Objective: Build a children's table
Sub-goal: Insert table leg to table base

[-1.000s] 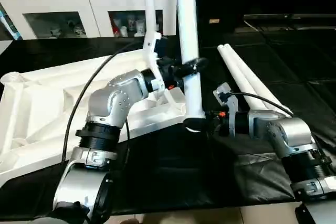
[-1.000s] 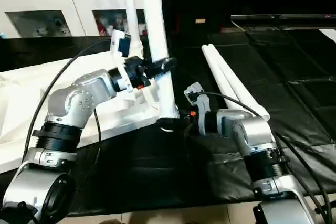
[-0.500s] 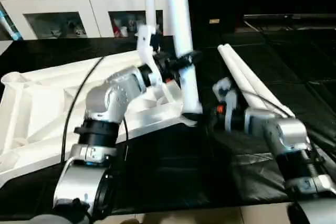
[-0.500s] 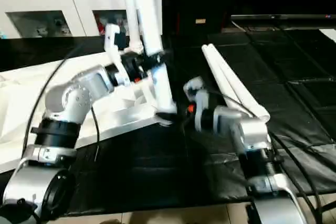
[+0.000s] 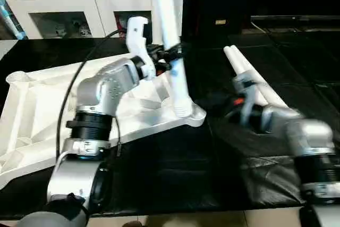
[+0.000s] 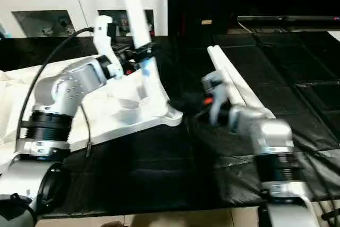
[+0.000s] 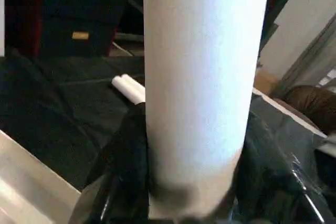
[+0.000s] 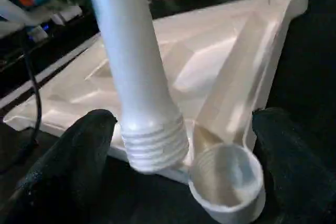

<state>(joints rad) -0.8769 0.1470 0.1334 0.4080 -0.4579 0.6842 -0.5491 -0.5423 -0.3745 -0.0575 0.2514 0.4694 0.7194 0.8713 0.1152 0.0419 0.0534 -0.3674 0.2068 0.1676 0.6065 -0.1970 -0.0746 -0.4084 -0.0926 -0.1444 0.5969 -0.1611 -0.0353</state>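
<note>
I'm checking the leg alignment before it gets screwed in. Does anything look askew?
Yes. The leg held by the left gripper leans, and its threaded end sits beside the corner socket, not in it.

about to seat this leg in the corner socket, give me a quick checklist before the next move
1. Leg held: ok. The left end effector is shut on the leg.
2. Threaded end exposed and pointing down: ok.
3. Threaded end lined up over the corner socket: not ok, it sits beside the socket, not in it.
4. Socket mouth free: ok, nothing inside it.
5. Right end effector off the leg: ok, its fingers stand wide either side, touching neither leg nor socket.
6. Leg upright: not ok, tilted.
</note>
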